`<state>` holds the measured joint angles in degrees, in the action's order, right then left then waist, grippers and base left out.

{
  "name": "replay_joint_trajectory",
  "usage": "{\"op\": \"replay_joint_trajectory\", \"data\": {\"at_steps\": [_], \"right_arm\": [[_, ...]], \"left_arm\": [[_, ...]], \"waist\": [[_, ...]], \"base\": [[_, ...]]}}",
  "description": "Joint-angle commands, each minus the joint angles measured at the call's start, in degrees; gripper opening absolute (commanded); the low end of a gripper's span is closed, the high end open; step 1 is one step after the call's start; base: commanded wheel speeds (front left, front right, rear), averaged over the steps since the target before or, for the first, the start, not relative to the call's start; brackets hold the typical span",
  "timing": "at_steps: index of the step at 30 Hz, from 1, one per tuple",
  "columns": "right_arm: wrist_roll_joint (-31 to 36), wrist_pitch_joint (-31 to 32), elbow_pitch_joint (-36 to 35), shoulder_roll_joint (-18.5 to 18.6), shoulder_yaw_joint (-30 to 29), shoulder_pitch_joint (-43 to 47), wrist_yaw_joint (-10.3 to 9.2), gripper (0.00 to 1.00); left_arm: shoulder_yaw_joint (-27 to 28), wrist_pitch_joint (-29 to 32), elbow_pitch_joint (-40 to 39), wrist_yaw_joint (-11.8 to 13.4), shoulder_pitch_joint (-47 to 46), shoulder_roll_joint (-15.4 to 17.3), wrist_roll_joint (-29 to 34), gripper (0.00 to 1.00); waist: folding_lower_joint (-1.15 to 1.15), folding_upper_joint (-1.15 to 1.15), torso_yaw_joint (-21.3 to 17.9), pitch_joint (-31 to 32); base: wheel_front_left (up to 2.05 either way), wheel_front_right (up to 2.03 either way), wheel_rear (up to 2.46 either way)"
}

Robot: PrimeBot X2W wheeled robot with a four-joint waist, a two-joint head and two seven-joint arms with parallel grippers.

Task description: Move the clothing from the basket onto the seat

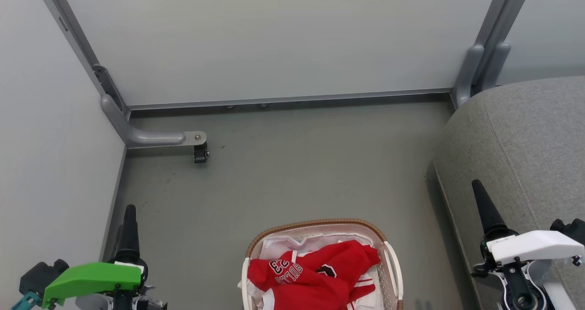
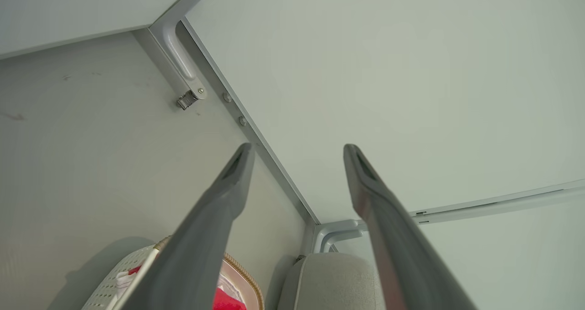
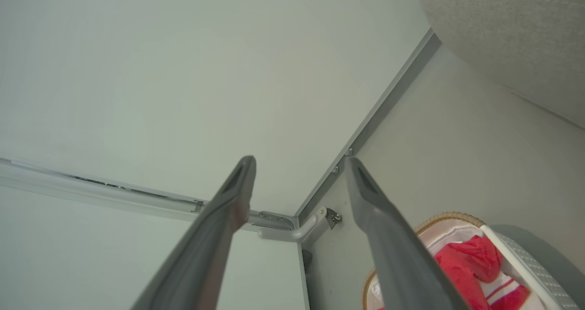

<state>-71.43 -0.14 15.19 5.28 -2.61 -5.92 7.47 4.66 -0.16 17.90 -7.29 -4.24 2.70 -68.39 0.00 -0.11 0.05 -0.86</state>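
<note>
Grey floor (image 1: 292,173), panelled corner: nothing lifted yet.
Red jerseys (image 1: 315,273) heaped in the laundry basket (image 1: 315,222), on the floor between both arms, presumably for easy reach; grey sofa (image 1: 525,141) just right of it, so a short carry. Left pincer (image 2: 298,149) and right pincer (image 3: 299,160) both spread, empty. Partition walls (image 1: 274,40) behind.

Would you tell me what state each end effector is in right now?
Left end effector: open, holding nothing.
Right end effector: open, holding nothing.
</note>
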Motion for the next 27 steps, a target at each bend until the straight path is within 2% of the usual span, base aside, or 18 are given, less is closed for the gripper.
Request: {"op": "replay_joint_trajectory", "data": {"at_steps": [1,27], "right_arm": [[2.30,-0.68,-1.12,0.81,0.39,-1.58,0.01,1.00],[24.77,-5.80,-0.89,2.92,3.33,-0.98,0.02,1.00]], "left_arm": [[-0.04,-0.70,-0.60,-0.10,-1.76,0.68,2.60,1.00],[-1.30,-5.83,0.98,-0.17,-0.91,0.93,27.18,1.00]], "waist": [[0.00,0.02,0.01,-0.01],[0.00,0.05,0.08,0.12]], "base": [[0.00,0.00,0.00],[0.00,0.00,0.00]]}}
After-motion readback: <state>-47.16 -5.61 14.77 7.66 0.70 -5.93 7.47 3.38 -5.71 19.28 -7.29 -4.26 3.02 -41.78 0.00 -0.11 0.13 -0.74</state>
